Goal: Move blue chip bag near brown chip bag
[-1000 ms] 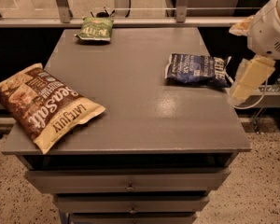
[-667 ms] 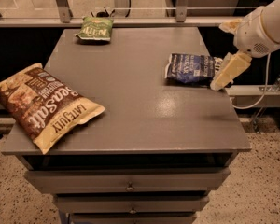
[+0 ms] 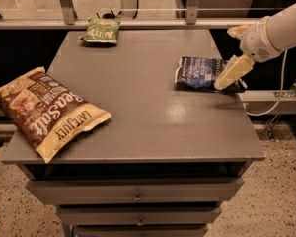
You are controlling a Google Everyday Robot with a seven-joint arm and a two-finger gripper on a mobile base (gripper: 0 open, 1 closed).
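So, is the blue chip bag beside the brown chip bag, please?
No, the blue chip bag lies at the table's right edge by the gripper; the brown chip bag lies far left.

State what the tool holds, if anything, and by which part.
Cannot tell: the tool is at the right end of the blue chip bag, lying on the table.

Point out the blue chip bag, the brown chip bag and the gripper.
blue chip bag (image 3: 196, 72), camera view, middle of its navy front.
brown chip bag (image 3: 44, 110), camera view, on the white lettering.
gripper (image 3: 227, 78), camera view, its tip, at the blue chip bag's right end.
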